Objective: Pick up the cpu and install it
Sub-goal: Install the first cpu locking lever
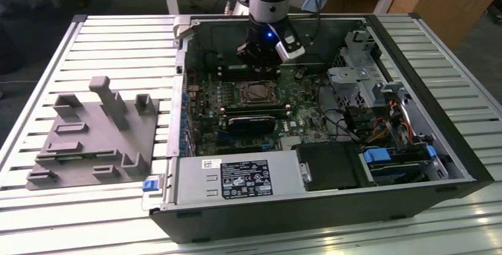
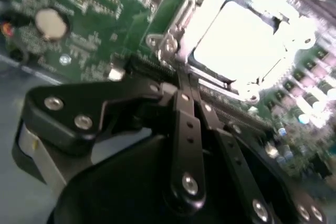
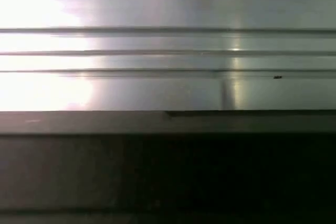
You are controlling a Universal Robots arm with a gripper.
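On the exterior view's left a grey holder block (image 1: 94, 143) sits on the slatted bench (image 1: 47, 208), and to its right the open computer case (image 1: 314, 208) holds the green board (image 1: 204, 120), where the cpu (image 1: 257, 92) lies flat in its metal-framed socket (image 1: 242, 84), just under the tool (image 1: 259, 61). In the second wrist view the cpu (image 2: 244, 43) shows a pale, glaring silver top plate, square and level; the tool's fingers are together. If the chip sits slightly skewed, pressing could bend pins, I judge

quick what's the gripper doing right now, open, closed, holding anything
Gripper: over the motherboard, beside the socket; shut, holding nothing.
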